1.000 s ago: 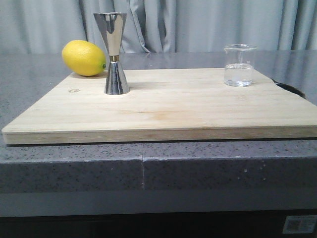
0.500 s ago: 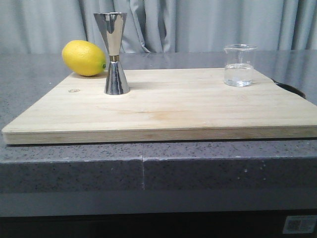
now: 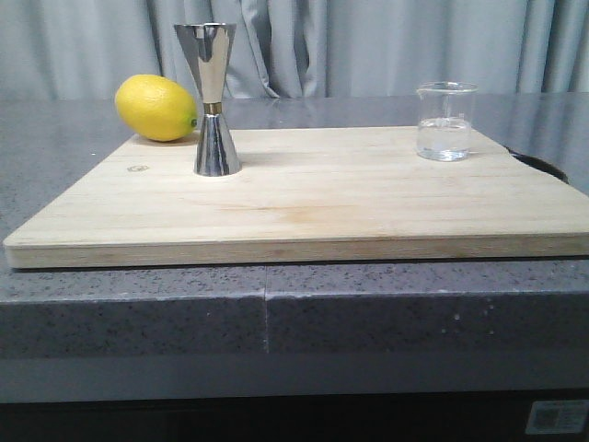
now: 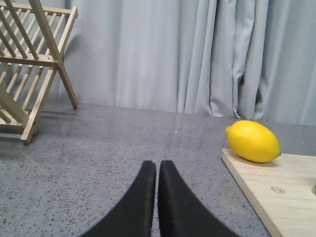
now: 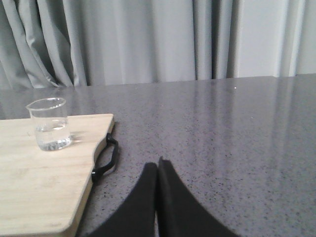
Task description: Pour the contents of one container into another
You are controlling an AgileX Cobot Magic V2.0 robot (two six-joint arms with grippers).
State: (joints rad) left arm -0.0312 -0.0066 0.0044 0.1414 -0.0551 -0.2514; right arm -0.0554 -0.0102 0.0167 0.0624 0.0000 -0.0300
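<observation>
We see a pale wooden board (image 3: pixel 304 193) lying on the grey speckled surface (image 3: pixel 276 313), with its front edge close to the surface's front edge. The steel jigger (image 3: pixel 213 99) stands upright on the board near the board's far left corner, a thin gold band at its narrow waist. Just behind it and to the left, a yellow lemon (image 3: pixel 156 108) rests at that far left corner of the board. The clear glass beaker (image 3: pixel 445 121) stands upright near the board's far right corner, well apart from the jigger, and holds a little clear liquid in its lower part. A dark handle (image 5: pixel 106 159) shows at the board's right edge, near the beaker.

Neither arm appears in the front view. In the left wrist view our left end effector (image 4: pixel 157 170) has its two black fingers pressed together, holding nothing, above bare surface off the board's left edge; the lemon sits ahead of it on the board's corner. A wooden slatted rack (image 4: pixel 29 74) stands on the surface farther off. In the right wrist view our right end effector (image 5: pixel 157 168) is likewise closed tight on nothing, over the surface beyond the board's right edge, with the beaker well apart from it. Grey curtains (image 3: pixel 368 46) hang behind the surface.
</observation>
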